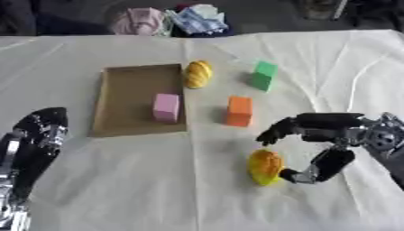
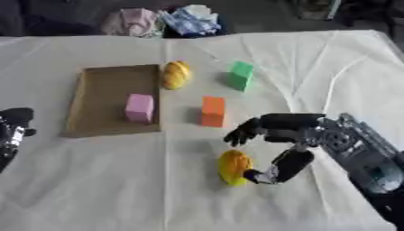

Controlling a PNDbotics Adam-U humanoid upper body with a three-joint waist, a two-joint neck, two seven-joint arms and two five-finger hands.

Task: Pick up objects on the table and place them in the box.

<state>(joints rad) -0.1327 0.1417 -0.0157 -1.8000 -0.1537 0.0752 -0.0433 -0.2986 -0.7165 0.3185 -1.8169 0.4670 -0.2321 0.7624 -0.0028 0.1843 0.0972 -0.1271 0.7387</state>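
Right hand (image 1: 328,135) sits low on my right, fingers and thumb curved apart around a yellow-orange rounded object (image 1: 265,167) with the thumb tip at its side, not yet closed on it; my left hand (image 1: 35,135) rests open at the lower left; the white-clothed table (image 1: 142,189) carries the shallow brown box (image 1: 126,85), holding a pink block (image 1: 166,108); outside it stand an orange block (image 1: 239,111), a green block (image 1: 264,75) and a yellow oval (image 1: 198,74) touching the box's far right corner.

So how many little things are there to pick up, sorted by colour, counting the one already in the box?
Yellow-orange rounded things: 2, one beside the box, one by the right hand
Pink block: 1, inside the box
Orange block: 1
Green block: 1
Total: 5
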